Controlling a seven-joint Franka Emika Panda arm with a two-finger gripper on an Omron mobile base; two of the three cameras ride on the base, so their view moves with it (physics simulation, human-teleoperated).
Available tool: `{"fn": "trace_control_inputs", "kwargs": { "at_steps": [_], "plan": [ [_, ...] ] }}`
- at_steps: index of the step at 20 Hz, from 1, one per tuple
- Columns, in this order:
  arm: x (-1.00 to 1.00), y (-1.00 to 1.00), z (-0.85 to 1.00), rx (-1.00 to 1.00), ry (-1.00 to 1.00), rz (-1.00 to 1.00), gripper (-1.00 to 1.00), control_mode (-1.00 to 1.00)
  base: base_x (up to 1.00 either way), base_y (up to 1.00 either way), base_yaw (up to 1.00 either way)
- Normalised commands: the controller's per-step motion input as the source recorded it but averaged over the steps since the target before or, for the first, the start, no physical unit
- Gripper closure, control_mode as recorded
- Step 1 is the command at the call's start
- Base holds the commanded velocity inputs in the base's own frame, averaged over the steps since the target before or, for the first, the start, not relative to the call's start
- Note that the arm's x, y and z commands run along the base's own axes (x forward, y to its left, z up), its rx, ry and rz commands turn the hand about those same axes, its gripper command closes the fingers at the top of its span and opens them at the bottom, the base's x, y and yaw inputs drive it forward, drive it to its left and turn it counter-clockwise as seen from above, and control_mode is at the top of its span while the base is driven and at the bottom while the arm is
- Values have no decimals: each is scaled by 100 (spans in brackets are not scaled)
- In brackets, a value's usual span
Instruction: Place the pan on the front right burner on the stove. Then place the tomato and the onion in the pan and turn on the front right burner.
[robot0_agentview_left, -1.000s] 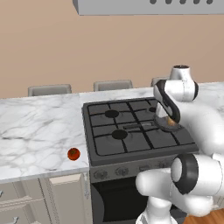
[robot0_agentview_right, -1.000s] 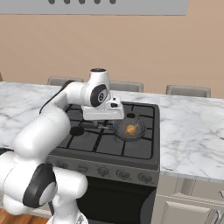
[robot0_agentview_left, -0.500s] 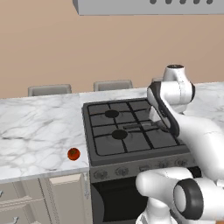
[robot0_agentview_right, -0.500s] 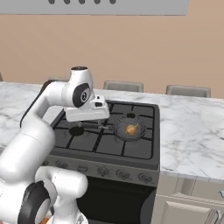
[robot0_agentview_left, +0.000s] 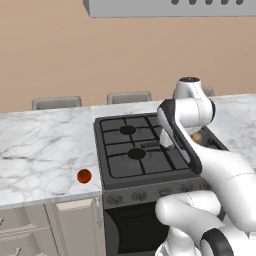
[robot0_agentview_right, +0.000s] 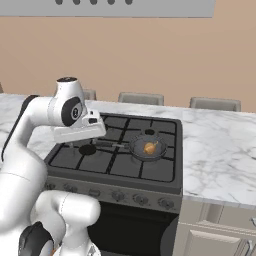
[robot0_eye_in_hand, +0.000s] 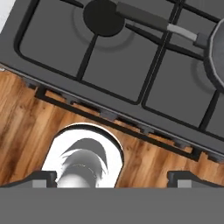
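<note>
Gripper (robot0_eye_in_hand: 112, 177) hangs released over the stove's (robot0_agentview_right: 120, 162) front edge. Onion (robot0_agentview_right: 149, 147) sits in the pan (robot0_agentview_right: 148, 150). Tomato (robot0_agentview_left: 84, 175) lies on the counter (robot0_agentview_left: 40, 150).

onion (robot0_agentview_right: 149, 147) in pan (robot0_agentview_right: 148, 149) on stove (robot0_agentview_right: 120, 150), front right | tomato (robot0_agentview_left: 84, 175) on counter (robot0_agentview_left: 40, 150), left of stove

You see: stove (robot0_agentview_right: 120, 162) matt black cast-iron grates | pan (robot0_agentview_right: 147, 149) dull dark grey metal | tomato (robot0_agentview_left: 84, 175) glossy, left of stove | tabletop (robot0_agentview_left: 40, 150) polished white marble | floor (robot0_eye_in_hand: 26, 122) smooth wood planks
</note>
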Motion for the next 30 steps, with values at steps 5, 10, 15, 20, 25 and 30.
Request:
{"fn": "trace_control_inputs", "kwargs": {
  "at_steps": [5, 10, 15, 20, 25, 30],
  "plan": [
    [-8, 55, 0, 9, 0, 14, -100, -100, 0, 0, 0],
    [-1, 54, 0, 10, 0, 13, -100, -100, 0, 0, 0],
    [-5, 54, 0, 3, 0, 9, -100, -100, 0, 0, 0],
    [-7, 64, 0, -2, 0, 5, -100, -100, 0, 0, 0],
    [-2, 63, -4, -1, 0, 8, -100, -100, 0, 0, 0],
    [0, 47, -18, 0, 0, 7, -100, -100, 0, 0, 0]
  ]
}}
